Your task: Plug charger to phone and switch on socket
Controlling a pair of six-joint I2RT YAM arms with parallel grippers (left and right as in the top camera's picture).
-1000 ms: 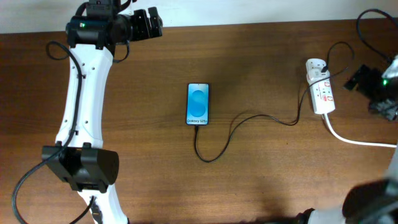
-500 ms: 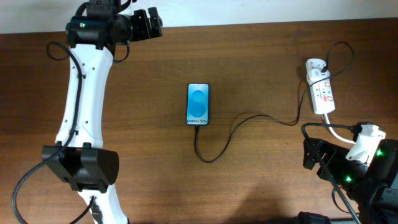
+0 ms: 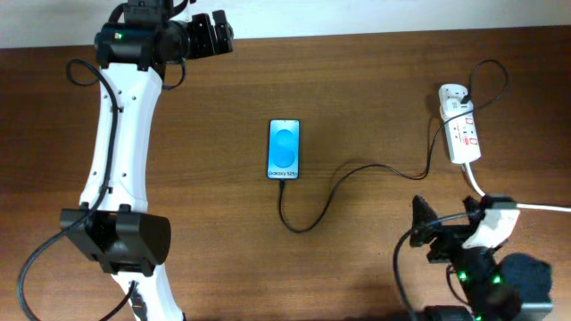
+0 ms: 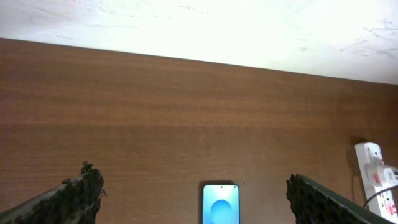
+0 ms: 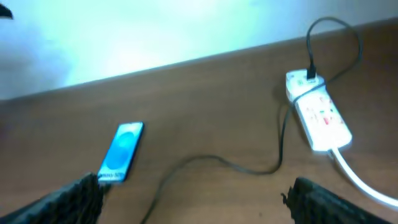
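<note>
A brown wooden table fills your overhead view. Your left arm reaches along its left side to the far edge. There the left gripper hangs with its fingers spread wide and nothing between them, well apart from every task item. Your right arm sits low at the near right corner. The right gripper points across the table, its fingers also set wide and empty. The socket lies toward the far right, a white adapter plugged into its far end. Its thick white cord trails off the near end, passing just beside the right arm. The red switch marks are too small for you to read their position. The phone lies flat at mid-table, screen up and lit blue. The charger runs from the adapter, loops down past the socket, crosses the wood and curls up to the phone's near edge. Its plug tip meets that edge, though you cannot tell whether it is fully seated.
</note>
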